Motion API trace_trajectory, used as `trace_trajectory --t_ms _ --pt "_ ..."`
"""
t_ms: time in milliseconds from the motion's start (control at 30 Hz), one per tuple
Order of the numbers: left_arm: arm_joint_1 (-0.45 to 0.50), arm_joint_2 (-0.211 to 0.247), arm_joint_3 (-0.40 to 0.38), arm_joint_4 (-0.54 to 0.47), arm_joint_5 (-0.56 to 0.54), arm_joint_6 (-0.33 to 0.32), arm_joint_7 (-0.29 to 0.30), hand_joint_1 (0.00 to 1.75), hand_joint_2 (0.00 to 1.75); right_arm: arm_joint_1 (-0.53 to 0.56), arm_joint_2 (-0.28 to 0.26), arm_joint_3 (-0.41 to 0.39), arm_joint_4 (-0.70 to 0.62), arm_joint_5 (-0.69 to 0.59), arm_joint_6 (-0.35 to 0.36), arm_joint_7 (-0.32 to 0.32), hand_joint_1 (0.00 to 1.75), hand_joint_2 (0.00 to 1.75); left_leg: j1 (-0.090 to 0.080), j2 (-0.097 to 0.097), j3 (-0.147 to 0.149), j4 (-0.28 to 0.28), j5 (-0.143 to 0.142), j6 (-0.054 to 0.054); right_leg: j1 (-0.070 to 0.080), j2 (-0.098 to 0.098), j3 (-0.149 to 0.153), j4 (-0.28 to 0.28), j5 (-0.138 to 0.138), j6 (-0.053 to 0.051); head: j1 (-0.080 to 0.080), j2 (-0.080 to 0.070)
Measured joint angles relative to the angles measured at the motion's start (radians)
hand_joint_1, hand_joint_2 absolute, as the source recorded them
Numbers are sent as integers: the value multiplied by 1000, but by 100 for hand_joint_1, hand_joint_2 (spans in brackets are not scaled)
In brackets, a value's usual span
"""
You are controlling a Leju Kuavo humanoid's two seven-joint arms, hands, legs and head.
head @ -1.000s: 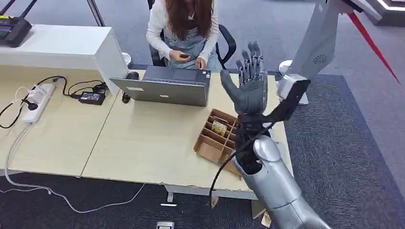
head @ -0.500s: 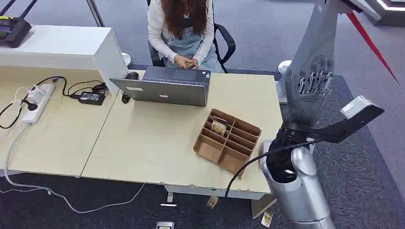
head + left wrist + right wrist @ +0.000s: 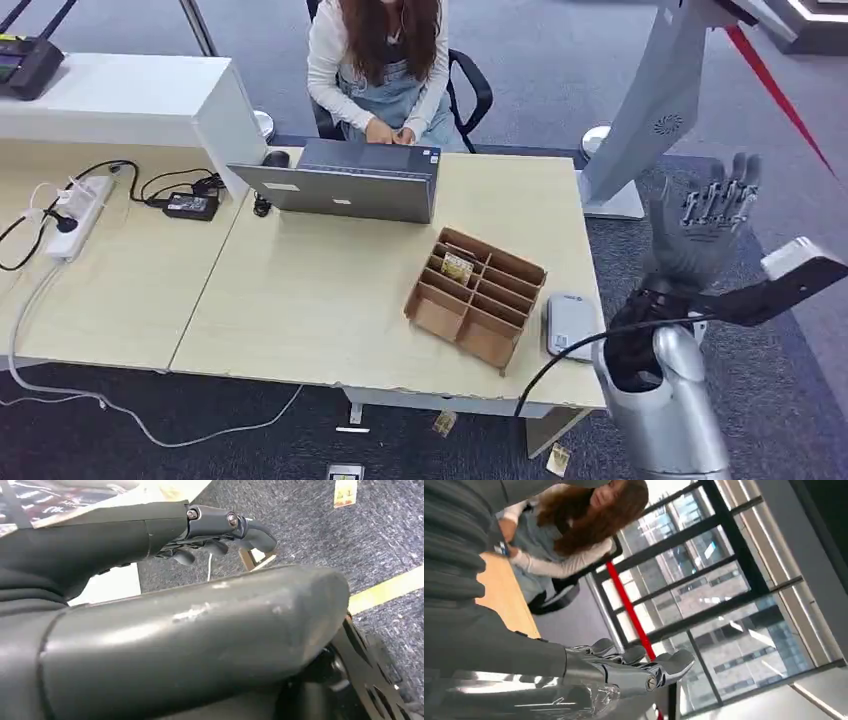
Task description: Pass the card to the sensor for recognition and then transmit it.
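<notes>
My right hand (image 3: 700,222) is raised with fingers spread and nothing in it, off the table's right edge over the carpet. The right wrist view shows its fingers (image 3: 634,666) stretched out and empty. A small yellowish card (image 3: 459,266) stands in a compartment of the brown divided cardboard box (image 3: 478,297) on the table. A flat grey sensor (image 3: 567,322) lies just right of the box, near the table's right edge. In the left wrist view my left hand (image 3: 210,535) hangs over the carpet, fingers loosely extended and holding nothing.
A person (image 3: 385,60) sits across the table at a grey laptop (image 3: 345,182). A power strip (image 3: 78,212) and adapter (image 3: 190,204) lie at the left. A grey stand (image 3: 650,100) rises at the right. Loose cards (image 3: 558,458) lie on the floor under the table's edge.
My right arm has swung right, from above the box to beyond the table's edge, uncovering the grey sensor. The person's hands have dropped to the laptop.
</notes>
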Motion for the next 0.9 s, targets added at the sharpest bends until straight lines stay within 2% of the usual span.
trace_trajectory --t_ms 100,233,300,367,467,533,600,733,900 --pt "-1 0 -3 0 -3 -1 -2 0 0 -3 -4 0 7 75 -30 38 0 175 0 0 0 0 0 0 0 0 0 0 0 0 0 0" --pt "-1 0 -4 0 -3 -2 -7 0 0 -22 -9 -4 61 57 -29 27 0 175 0 0 0 0 0 0 0 0 0 0 0 0 0 0" --pt "-1 0 -4 0 -2 -1 -13 0 0 -17 -13 -5 76 64 -3 20 0 175 0 -1 0 0 0 0 0 0 0 0 0 0 0 0" --pt "-1 0 -4 0 -1 3 -22 0 0 10 -15 -4 79 109 53 27 0 175 0 -1 0 0 0 0 0 0 1 0 0 0 0 0" --pt "-1 0 -5 0 -1 10 -39 0 0 29 -18 14 79 229 148 118 0 175 0 0 -1 0 0 0 0 0 0 0 0 0 0 0" --pt "-1 0 -6 0 0 10 -48 0 0 29 -19 46 78 343 212 208 0 175 0 0 0 0 0 0 0 0 0 0 0 0 0 0" --pt "-1 0 -6 0 2 10 -53 0 0 36 -19 78 75 427 230 261 0 175 0 -1 -1 0 0 0 0 -1 0 0 0 0 0 0" --pt "-1 1 -6 0 6 10 -54 0 0 63 -19 142 47 544 233 311 0 175 1 -2 -1 0 0 0 1 -1 0 0 0 0 0 0" --pt "-1 1 -6 0 10 12 -55 0 0 95 -16 181 28 581 214 308 0 175 0 -2 -1 0 0 0 1 -1 0 0 0 0 0 0"
